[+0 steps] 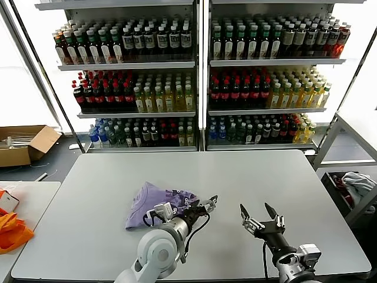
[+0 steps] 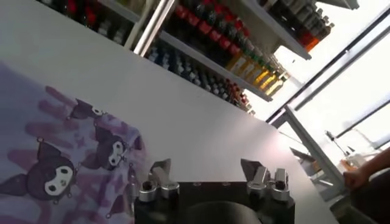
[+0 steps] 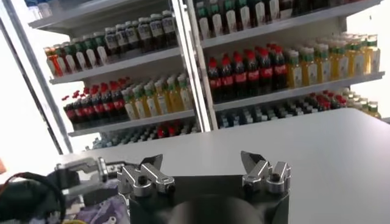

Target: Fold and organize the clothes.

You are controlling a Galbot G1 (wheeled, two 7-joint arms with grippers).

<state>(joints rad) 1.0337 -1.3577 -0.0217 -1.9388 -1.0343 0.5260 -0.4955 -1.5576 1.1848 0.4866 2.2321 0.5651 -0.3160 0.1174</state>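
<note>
The lavender T-shirt [image 1: 154, 203] lies crumpled on the grey table [image 1: 235, 177], left of centre near the front; its dark purple cartoon print faces up. In the left wrist view the shirt [image 2: 55, 164] lies beside one side of the jaws. My left gripper [image 1: 207, 204] is open and empty, low over the table at the shirt's right edge; it also shows in its own wrist view [image 2: 207, 165]. My right gripper [image 1: 256, 211] is open and empty, over bare table to the right of the shirt, and shows in its own wrist view [image 3: 201, 159]. That view also shows the left gripper [image 3: 79, 173].
Shelves of bottles [image 1: 200, 76] stand behind the table. A cardboard box [image 1: 23, 144] sits on the floor at the left. Orange fabric [image 1: 12, 231] lies on a side table at the left. A white-and-red cloth bundle [image 1: 356, 183] sits at the right.
</note>
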